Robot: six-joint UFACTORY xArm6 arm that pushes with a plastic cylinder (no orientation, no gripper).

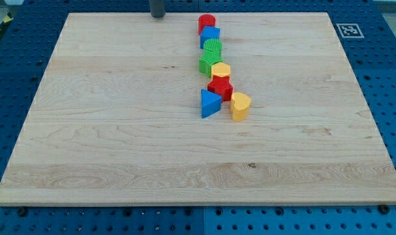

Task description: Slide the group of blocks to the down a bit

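Wooden board [119, 130], pale, one, on a blue pegboard table [28, 26].

Blocks, eight, in one chain running from the view's top toward the centre, each touching or just beside the next:
- red cylinder [207, 22], one, topmost
- blue block [211, 35], one, shape unclear
- green ribbed round block [213, 47], one
- green block [207, 64], one, partly hidden
- yellow hexagonal block [220, 70], one
- red star-like block [220, 87], one
- blue triangular block [209, 103], one
- yellow heart-shaped block [241, 106], one

My tip [158, 15], one dark rod, bears no fingers and holds nothing; it stands at the board's top edge, well left of the red cylinder, apart from all blocks.
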